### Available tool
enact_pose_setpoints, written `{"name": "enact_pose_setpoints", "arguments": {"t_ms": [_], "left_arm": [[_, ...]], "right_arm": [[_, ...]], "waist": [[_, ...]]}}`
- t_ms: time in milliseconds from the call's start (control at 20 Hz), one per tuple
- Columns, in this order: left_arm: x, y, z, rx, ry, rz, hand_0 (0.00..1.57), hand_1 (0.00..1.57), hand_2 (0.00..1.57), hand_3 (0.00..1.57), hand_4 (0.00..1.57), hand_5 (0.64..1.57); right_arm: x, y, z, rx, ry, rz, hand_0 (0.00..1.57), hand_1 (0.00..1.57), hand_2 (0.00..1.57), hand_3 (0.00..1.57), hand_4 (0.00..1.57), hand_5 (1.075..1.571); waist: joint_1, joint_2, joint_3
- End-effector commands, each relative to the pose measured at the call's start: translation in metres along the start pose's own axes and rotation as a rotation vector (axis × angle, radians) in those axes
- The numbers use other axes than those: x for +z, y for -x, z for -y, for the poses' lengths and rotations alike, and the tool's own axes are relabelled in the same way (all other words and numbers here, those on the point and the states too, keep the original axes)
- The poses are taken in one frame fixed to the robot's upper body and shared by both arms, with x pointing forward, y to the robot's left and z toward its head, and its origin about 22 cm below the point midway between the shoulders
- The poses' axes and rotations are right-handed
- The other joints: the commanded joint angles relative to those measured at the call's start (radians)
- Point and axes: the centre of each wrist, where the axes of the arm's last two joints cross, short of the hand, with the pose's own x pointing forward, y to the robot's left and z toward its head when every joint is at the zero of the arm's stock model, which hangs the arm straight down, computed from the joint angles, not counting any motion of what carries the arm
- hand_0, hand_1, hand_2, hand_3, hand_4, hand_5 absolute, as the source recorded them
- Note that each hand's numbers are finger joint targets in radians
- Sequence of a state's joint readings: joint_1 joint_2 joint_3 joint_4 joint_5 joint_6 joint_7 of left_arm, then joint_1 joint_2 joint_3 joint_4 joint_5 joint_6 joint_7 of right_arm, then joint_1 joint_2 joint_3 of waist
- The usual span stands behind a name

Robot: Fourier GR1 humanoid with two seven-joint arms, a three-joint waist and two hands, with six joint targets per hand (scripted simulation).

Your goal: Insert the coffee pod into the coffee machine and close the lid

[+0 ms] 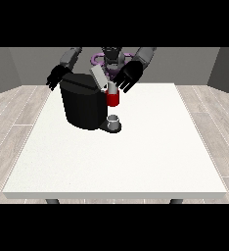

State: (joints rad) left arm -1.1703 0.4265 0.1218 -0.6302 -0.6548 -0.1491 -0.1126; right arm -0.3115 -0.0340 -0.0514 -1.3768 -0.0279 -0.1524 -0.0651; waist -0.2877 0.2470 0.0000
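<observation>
The black coffee machine (84, 105) stands on the far left part of the white table (136, 157). Its grey lid (99, 76) is tilted up at the top. A red thing at the machine (112, 99) hangs at its front right, with a small pale cap on top. Just above and to the right of it hovers the hand at the view's right (129, 74), fingers spread and pointing down. The hand at the view's left (57, 76) hangs behind the machine's far left corner, fingers relaxed, holding nothing. A small grey thing (114, 121) stands on the machine's base, below the red thing.
The table's right half and near side are bare white surface. Around the table lies a wooden floor with grey walls behind. The robot's torso (111, 58) stands just behind the machine.
</observation>
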Motion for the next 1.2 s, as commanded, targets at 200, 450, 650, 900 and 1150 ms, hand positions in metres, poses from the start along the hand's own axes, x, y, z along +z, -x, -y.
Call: {"name": "enact_pose_setpoints", "arguments": {"t_ms": [200, 450, 650, 900, 1150], "left_arm": [[0.002, 0.007, -0.02, -0.011, -0.006, -0.02, 1.24, 1.24, 1.28, 1.2, 0.49, 1.571], [-0.005, -0.008, 0.02, 0.018, 0.03, -0.011, 1.22, 1.22, 1.25, 1.15, 0.47, 1.571], [0.003, 0.011, 0.006, -0.008, 0.033, 0.001, 1.16, 1.16, 1.19, 1.06, 0.46, 1.571], [-0.003, -0.011, 0.026, -0.057, 0.036, 0.021, 1.11, 1.11, 1.15, 0.98, 0.41, 1.571], [0.0, 0.005, -0.008, -0.048, 0.019, -0.003, 1.06, 1.06, 1.12, 0.96, 0.37, 1.571]], "right_arm": [[-0.002, -0.006, 0.006, -0.003, -0.008, 0.037, 0.0, 0.0, 0.0, 0.0, 0.44, 1.571], [0.005, 0.005, -0.019, 0.002, 0.019, 0.003, 0.0, 0.0, 0.0, 0.0, 0.45, 1.571], [0.0, 0.004, 0.018, 0.012, 0.017, -0.009, 0.0, 0.0, 0.0, 0.0, 0.42, 1.571], [-0.004, 0.011, 0.017, -0.017, 0.058, 0.004, 0.0, 0.0, 0.0, 0.0, 0.34, 1.571], [0.007, 0.005, -0.007, -0.005, 0.008, -0.008, 0.0, 0.0, 0.0, 0.0, 0.43, 1.571]], "waist": [[-0.019, 0.032, 0.0002], [0.011, 0.005, 0.0], [0.006, 0.034, 0.0002], [0.04, 0.015, 0.0006], [-0.004, 0.016, 0.0001]]}}
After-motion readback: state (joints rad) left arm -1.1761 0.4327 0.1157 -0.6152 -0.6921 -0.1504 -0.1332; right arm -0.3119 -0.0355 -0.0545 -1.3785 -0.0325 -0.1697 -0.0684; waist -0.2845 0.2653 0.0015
